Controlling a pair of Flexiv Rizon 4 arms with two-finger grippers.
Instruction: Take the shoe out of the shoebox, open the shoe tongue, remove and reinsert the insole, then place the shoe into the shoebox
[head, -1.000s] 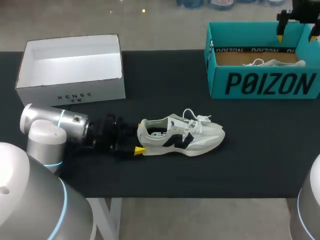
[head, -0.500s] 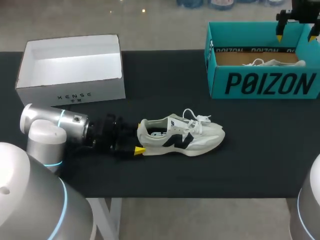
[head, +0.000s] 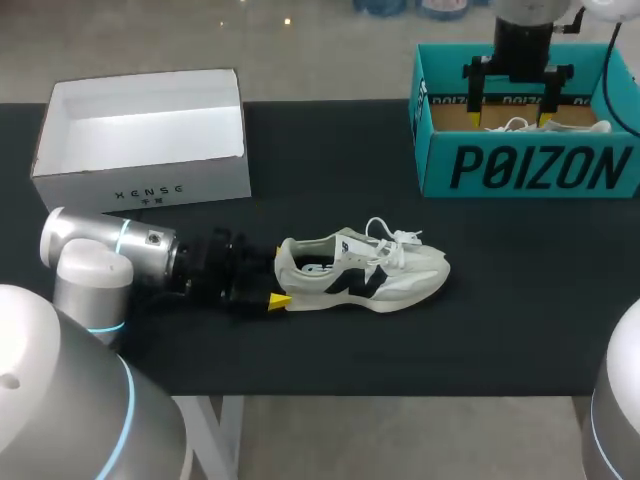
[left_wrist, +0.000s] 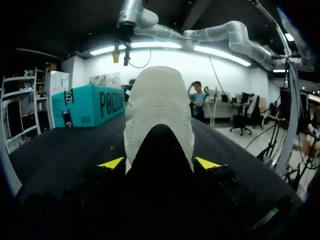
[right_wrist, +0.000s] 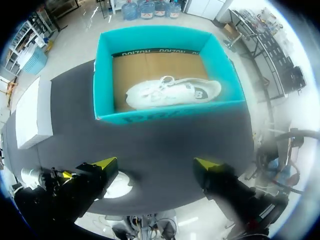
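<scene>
A white sneaker with a dark side logo (head: 362, 273) lies on its sole mid-table, toe to the right. My left gripper (head: 272, 285) is at its heel. In the left wrist view both yellow fingertips (left_wrist: 111, 163) press the heel of the sneaker (left_wrist: 159, 112) from either side, so it is shut on the shoe. My right gripper (head: 510, 108) hangs open above the teal shoebox (head: 530, 168). In the right wrist view it (right_wrist: 156, 165) is high over the table with nothing between its fingers. A second white shoe (right_wrist: 172, 92) lies inside the shoebox (right_wrist: 102, 75).
An open white box (head: 140, 140) stands at the back left, close behind my left arm (head: 110, 250). Bare black tabletop (head: 330, 170) lies between the two boxes and in front of the sneaker.
My right arm has swung left from the far right corner to above the middle of the teal shoebox. The left arm and the sneaker have not moved.
</scene>
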